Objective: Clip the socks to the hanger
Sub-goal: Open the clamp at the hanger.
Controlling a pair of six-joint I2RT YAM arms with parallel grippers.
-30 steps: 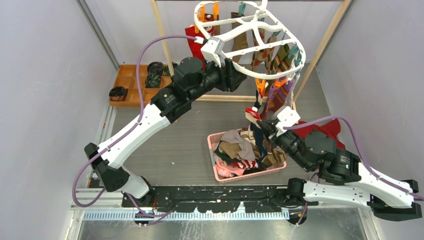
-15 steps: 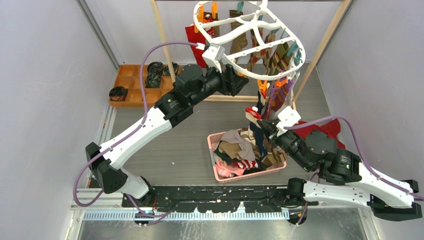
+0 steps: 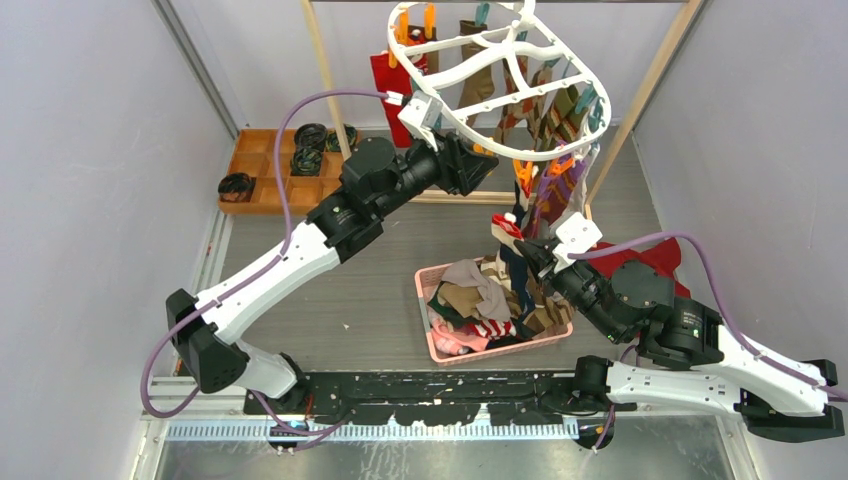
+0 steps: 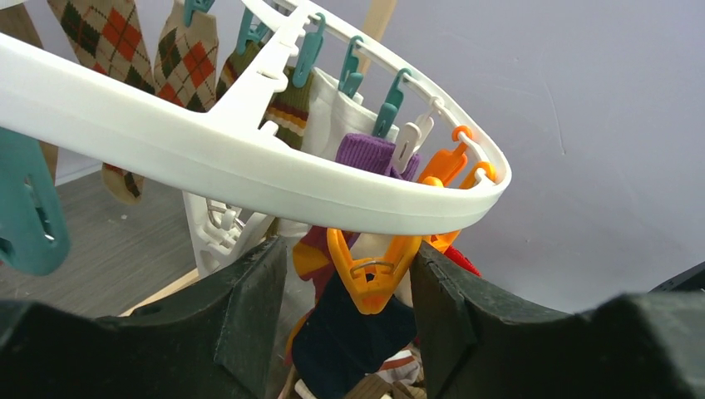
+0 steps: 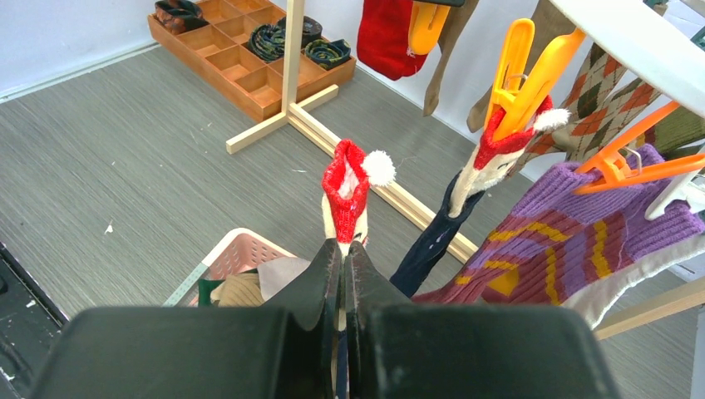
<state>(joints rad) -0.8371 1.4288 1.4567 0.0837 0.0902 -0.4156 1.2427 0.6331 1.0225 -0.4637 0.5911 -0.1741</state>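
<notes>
The white oval hanger point(image 3: 480, 140) hangs from the rack, with several socks clipped round it: argyle point(image 4: 108, 33), purple striped point(image 5: 582, 224) and a navy one with a red cuff point(image 5: 499, 145). My left gripper point(image 3: 476, 162) sits under the near rim point(image 4: 208, 150). It is open and straddles an orange peg point(image 4: 372, 274); the right finger point(image 4: 441, 291) touches the peg, the left one stands apart. My right gripper point(image 5: 342, 245) is shut on a sock with a red cuff and white pompom point(image 5: 346, 187) point(image 3: 506, 228), held upright above the basket. More socks point(image 3: 480, 295) fill the basket.
The pink basket point(image 3: 425, 300) stands on the floor in front of my right arm. A wooden tray with black rolls point(image 3: 262, 165) lies at the back left. The rack's wooden posts point(image 3: 325, 75) and foot point(image 5: 291, 116) stand behind. A red cloth point(image 3: 655, 255) lies at the right.
My left arm has drawn back slightly and its gripper has turned a little under the hanger's near rim, and the hanger has stayed where it was. The right arm and its sock have not moved.
</notes>
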